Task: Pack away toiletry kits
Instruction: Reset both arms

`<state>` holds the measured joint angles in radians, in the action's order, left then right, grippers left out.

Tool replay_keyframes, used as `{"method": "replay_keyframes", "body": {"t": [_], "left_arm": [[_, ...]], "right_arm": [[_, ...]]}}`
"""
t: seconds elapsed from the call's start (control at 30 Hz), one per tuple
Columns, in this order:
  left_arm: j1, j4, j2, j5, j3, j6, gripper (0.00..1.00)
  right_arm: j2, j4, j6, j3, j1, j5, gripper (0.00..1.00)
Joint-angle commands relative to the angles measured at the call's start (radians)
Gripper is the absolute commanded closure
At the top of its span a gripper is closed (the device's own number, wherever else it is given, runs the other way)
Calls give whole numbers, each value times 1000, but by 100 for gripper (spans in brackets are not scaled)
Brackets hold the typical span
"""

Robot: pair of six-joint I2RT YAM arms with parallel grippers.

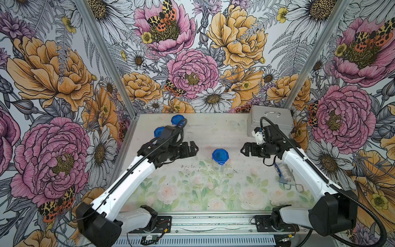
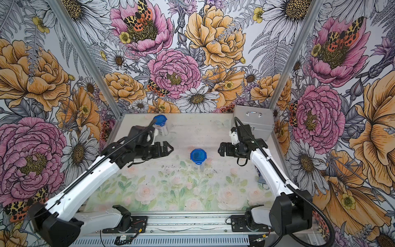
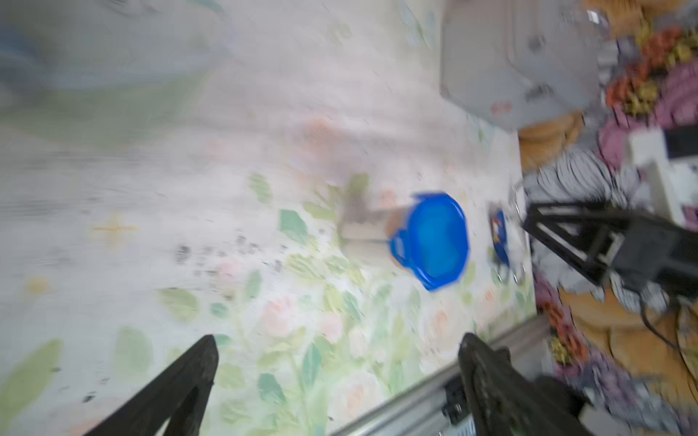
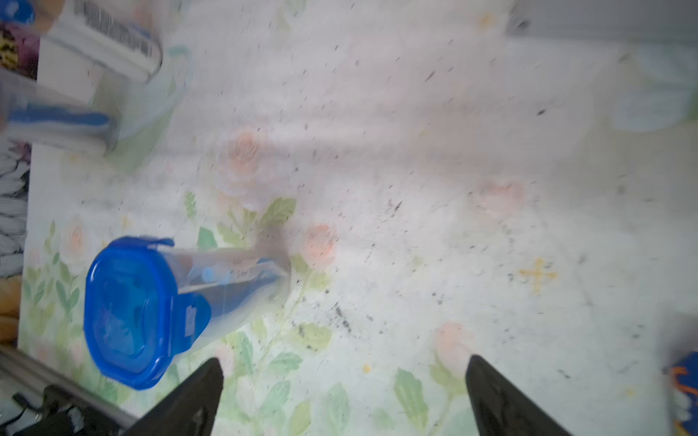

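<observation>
Back-L corner of the tabletop: two lidded cups, rear cup and nearer cup, stand upright close together, the nearer one partly hidden behind the L arm. They sit clear of the work zone, so prob. kits already finished. Left gripper hovers just L of centre, jaws spread wide, nothing in them; its wrist view shows the blue-lidded centre cup beyond the fingers. Centre cup stands upright mid-tabletop w/ its blue lid on top, tabs apparently folded down. The right wrist view shows sth blue inside, likely a toothbrush; the rest is too blurred to tell. The cup sits between both grippers, touched by neither, so it reads as a packed kit standing free, prob. due to join the other two. Right gripper faces it from the R, apart from it, jaws equally wide, empty. Behind that arm, back-R, the silver case is closed, handle up, near the back wall; not part of the kits. By the R edge, half under the R arm, lies a small packet w/ blue print. Writing: barcode stripes on sth inside a back cup, a small mark on the lid tab, plus the packet print. None legible, no brand readable.
</observation>
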<state>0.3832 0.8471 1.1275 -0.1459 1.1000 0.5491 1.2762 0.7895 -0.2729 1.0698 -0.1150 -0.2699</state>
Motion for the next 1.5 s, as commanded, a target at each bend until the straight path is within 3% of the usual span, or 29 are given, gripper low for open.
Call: {"method": "replay_keyframes", "body": {"t": [0.0,0.1,0.17,0.27,0.33,0.43,0.57,0.67,0.83,1.0,1.13,1.2,1.23,1.47], "left_arm": [[-195,-96,-59,145,-162,-66,1],[-312,-216,-158,237,-277,-118,1],[-337,-318,-232,343,-370,-132,1],[-343,-464,-319,474,-512,-165,1],[-347,-568,-359,466,-584,-204,1],[-346,-687,-366,478,-641,-246,1],[-349,-898,-307,490,-720,-316,1],[-349,-1150,-179,495,-780,-376,1],[-351,-1447,45,430,-799,-471,1],[-429,-1598,228,268,-734,-501,1],[-414,-1829,435,209,-733,-537,1],[-403,-1723,396,249,-715,-538,1],[-400,-1782,417,254,-724,-537,1],[-372,-1764,414,305,-718,-554,1]], "right_arm": [[-31,-241,41,-91,90,120,1],[-111,-534,48,-270,129,215,1],[-178,-806,68,-442,164,169,1],[-212,-1049,180,-615,171,180,1],[-180,-1152,229,-680,175,203,1],[-69,-1326,237,-725,194,123,1],[90,-1530,216,-694,194,105,1],[221,-1613,195,-670,206,113,0],[259,-1745,167,-724,206,191,0],[252,-1708,163,-711,197,234,0],[257,-1665,172,-686,187,241,1],[254,-1666,172,-688,184,241,0],[255,-1665,174,-688,184,239,0],[256,-1659,176,-682,185,239,0]]}}
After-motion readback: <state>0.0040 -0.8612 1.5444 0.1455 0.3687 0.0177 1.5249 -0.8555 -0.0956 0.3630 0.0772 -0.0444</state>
